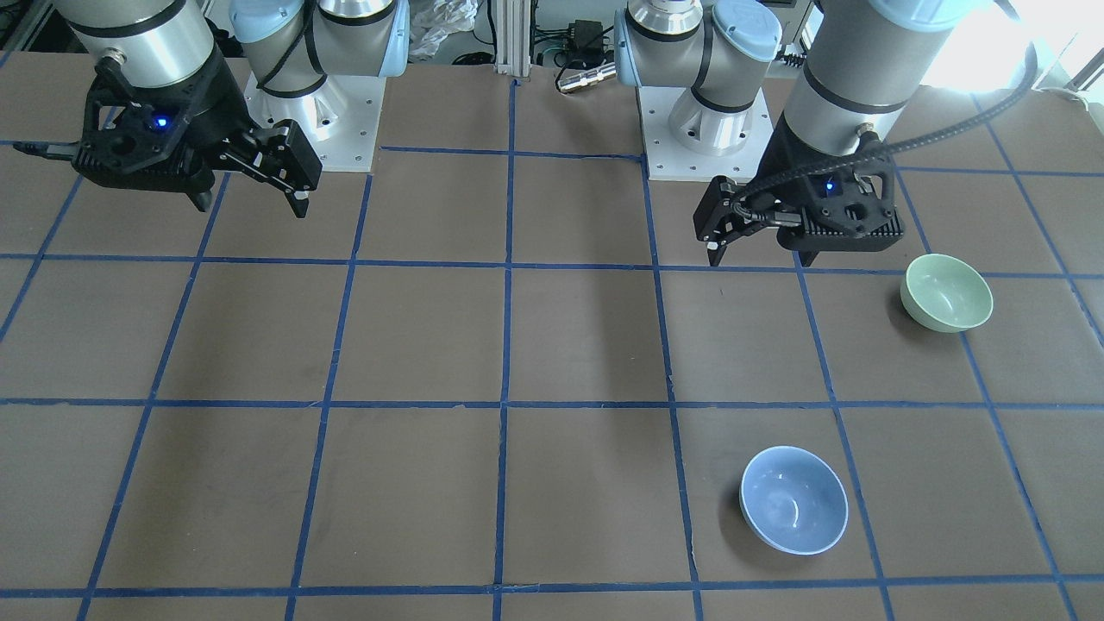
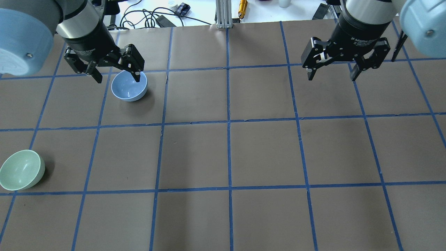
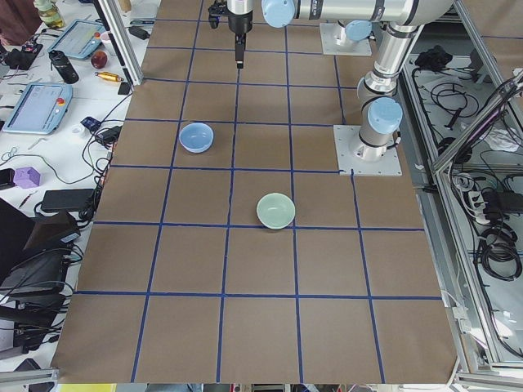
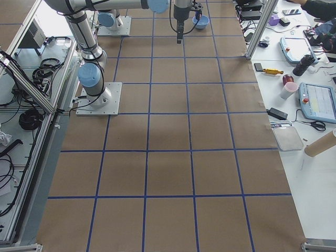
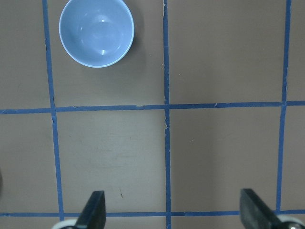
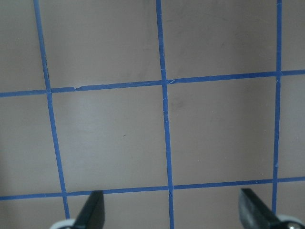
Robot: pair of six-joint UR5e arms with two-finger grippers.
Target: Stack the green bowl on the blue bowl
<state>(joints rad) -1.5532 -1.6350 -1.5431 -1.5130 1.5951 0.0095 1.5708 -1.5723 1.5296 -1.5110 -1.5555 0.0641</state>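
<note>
The green bowl (image 1: 946, 291) stands upright and empty on the brown table near the robot's left side; it also shows in the overhead view (image 2: 21, 169) and the exterior left view (image 3: 275, 211). The blue bowl (image 1: 793, 499) stands upright and empty farther from the robot, apart from the green one, and shows in the overhead view (image 2: 129, 86) and the left wrist view (image 5: 96, 32). My left gripper (image 1: 759, 257) is open and empty, high above the table, touching neither bowl. My right gripper (image 1: 252, 205) is open and empty, high over bare table far from both bowls.
Blue tape lines (image 2: 228, 122) divide the table into squares. The two arm bases (image 1: 711, 129) stand at the robot's edge. A side bench with tablets, cables and small items (image 3: 37, 106) lies beyond the table's far edge.
</note>
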